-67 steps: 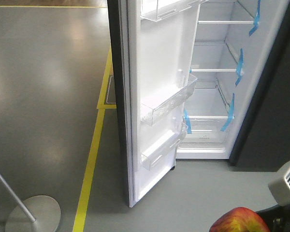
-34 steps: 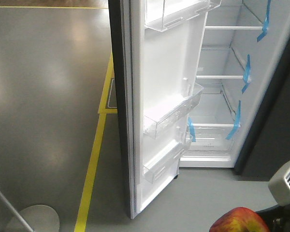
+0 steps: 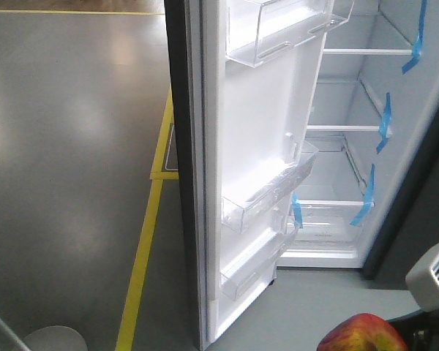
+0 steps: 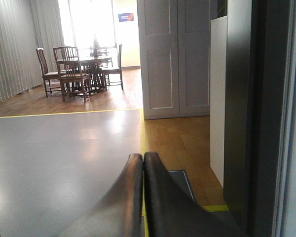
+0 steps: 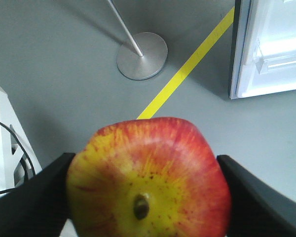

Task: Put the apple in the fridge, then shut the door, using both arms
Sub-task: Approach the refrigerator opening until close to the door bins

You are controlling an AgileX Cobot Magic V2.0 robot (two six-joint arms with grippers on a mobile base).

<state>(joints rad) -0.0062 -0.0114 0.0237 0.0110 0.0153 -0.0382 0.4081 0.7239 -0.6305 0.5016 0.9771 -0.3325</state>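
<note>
The red and yellow apple (image 5: 148, 177) sits between the two black fingers of my right gripper (image 5: 146, 169), which is shut on it, stem end toward the camera. The apple (image 3: 362, 335) shows at the bottom right of the front view, low in front of the fridge. The fridge (image 3: 335, 95) stands wide open, white inside, with glass shelves and blue tape strips. Its door (image 3: 256, 139) swings out to the left, clear bins on its white liner; its lower corner (image 5: 266, 54) shows in the right wrist view. My left gripper (image 4: 143, 158) is shut on nothing, beside the door's dark grey outer face (image 4: 241, 123).
A yellow floor line (image 3: 143, 248) runs along the grey floor left of the door. A round metal stand base (image 5: 141, 55) with a slanted pole sits on the floor in front of me. A white cupboard (image 4: 175, 54) and a dining table with chairs (image 4: 81, 69) lie beyond.
The front view has drawn closer to the fridge: door and shelves look larger and lower, and the stand base has slid toward the bottom left edge. The apple stays held.
</note>
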